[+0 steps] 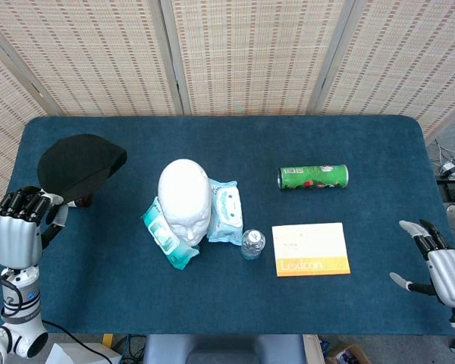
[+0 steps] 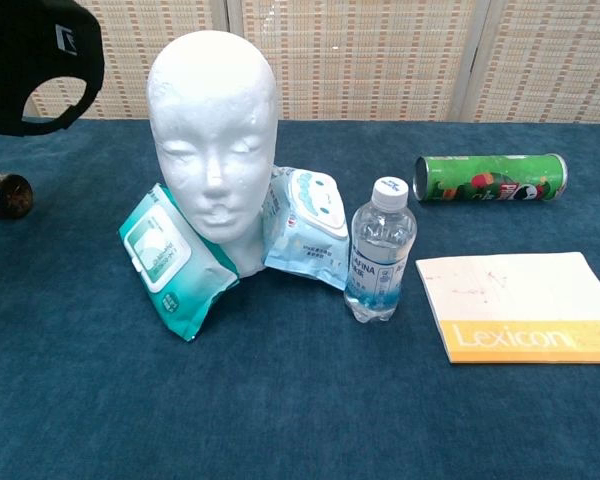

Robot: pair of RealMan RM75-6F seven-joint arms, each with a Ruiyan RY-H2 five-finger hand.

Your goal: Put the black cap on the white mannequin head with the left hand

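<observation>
The black cap [image 1: 80,162] hangs in the air left of the white mannequin head [image 1: 185,198], held by its near edge in my left hand [image 1: 19,231] at the table's left side. In the chest view the black cap [image 2: 35,62] shows at the top left, above table level, while the white mannequin head [image 2: 212,140] stands upright at centre facing the camera. My right hand [image 1: 444,267] hovers above the table at the right front edge, fingers apart, holding nothing.
Two wet-wipe packs [image 2: 168,257] [image 2: 306,227] lean against the mannequin's base. A water bottle [image 2: 379,262] stands just to their right, with a Lexicon book [image 2: 520,305] and a green can [image 2: 490,178] lying beyond. A small dark object [image 2: 4,195] lies at the left.
</observation>
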